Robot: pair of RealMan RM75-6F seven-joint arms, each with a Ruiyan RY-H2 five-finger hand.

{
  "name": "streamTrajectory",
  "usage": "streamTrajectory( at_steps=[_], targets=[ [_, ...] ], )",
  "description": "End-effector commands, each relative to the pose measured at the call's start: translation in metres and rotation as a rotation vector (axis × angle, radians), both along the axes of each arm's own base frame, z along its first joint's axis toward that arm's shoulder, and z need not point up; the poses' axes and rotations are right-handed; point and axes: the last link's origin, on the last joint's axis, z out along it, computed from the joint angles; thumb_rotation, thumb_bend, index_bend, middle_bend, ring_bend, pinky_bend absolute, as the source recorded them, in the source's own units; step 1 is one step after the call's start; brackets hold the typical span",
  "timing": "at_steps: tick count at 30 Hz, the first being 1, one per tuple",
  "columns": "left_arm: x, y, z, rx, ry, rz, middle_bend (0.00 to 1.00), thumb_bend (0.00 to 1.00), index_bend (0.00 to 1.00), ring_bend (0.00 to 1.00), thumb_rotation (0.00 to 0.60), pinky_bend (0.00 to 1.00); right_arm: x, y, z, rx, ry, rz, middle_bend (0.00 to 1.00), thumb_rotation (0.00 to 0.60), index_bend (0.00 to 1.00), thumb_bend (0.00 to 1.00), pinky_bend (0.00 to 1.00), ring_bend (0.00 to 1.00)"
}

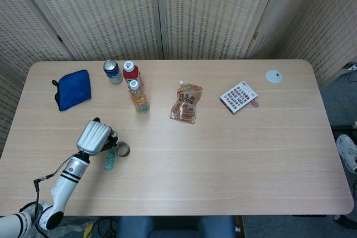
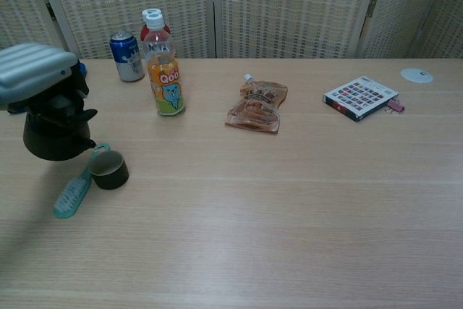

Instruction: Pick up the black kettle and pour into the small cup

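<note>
My bench carries a cup touching a brush. Further back I see bottles, a can, a pouch, a booklet and a blue cloth.
</note>
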Motion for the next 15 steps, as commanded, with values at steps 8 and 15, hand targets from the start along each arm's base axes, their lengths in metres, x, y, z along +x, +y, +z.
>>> streamTrajectory(
  at_steps=[8,15],
  targets=[
    [-0.0008,-0.0008,0.0009,0.02,0.038,-0.021,1.0,0.4,1.0,1.0,0.522,0.49,0.0007,-0.0006,-0.0002,0.0,-0.001,0.004,0.32,0.6,0.23,0.19,0.22,0.24],
    [-0.0008,-0.0012,-0.0003,0.056,0.054,-0.004,1.0,0.4,1.0,1.0,0.521,0.5,0.0005,0.0003,0.0004,-0.002,-0.001,0.004,0.32,0.6,0.23,0.19,0.22,0.24]
  ],
)
